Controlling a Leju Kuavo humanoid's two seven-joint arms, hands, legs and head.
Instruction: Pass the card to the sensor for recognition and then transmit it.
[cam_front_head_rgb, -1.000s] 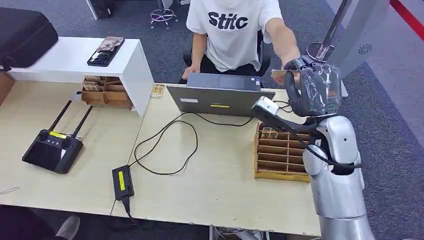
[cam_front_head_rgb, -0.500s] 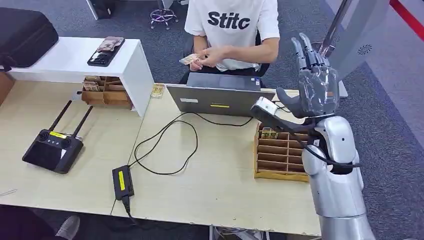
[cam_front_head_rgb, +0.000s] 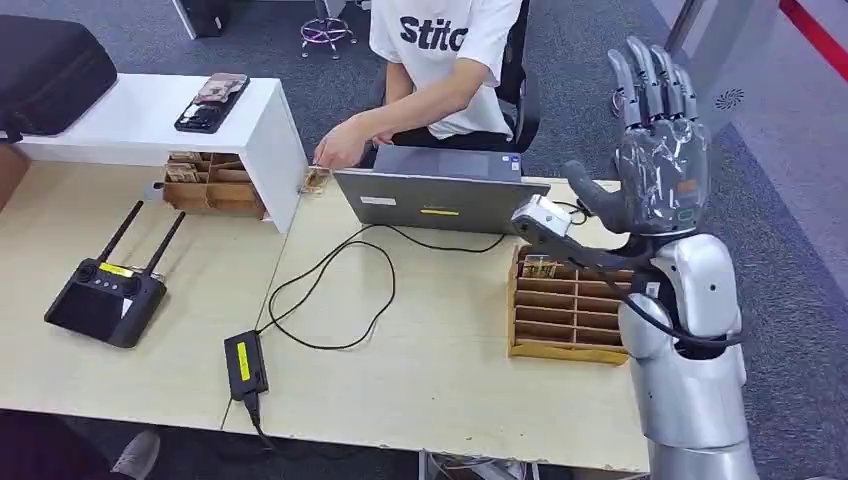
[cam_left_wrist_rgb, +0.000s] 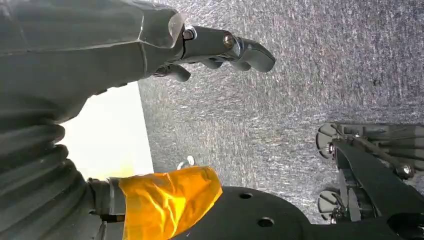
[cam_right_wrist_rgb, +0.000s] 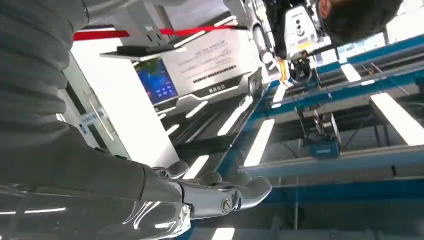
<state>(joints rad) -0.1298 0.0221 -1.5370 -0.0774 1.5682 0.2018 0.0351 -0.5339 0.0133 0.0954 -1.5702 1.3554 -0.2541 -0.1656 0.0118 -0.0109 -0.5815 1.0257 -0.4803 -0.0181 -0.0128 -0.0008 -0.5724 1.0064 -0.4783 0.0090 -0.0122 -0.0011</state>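
Since 1 second ago, the card has left the right hand (cam_front_head_rgb: 655, 150): at that time the person's arm was already reaching across to the raised hand, and now that hand stands empty above the far right corner of the laptop (cam_front_head_rgb: 440, 195), fingers straight, apart and pointing up. The person (cam_front_head_rgb: 440, 60) has leaned away to the laptop's left and reaches a hand (cam_front_head_rgb: 338, 152) down beside a small holder (cam_front_head_rgb: 316, 180) just left of the laptop; I cannot tell whether the card is in that hand, as it is too small to make out. Judging by this, the handover looks done. The left hand (cam_left_wrist_rgb: 215, 47) hangs over carpet, fingers open and nearly straight, on nothing. The wooden card rack (cam_front_head_rgb: 560, 310) sits in front of the laptop's right end.
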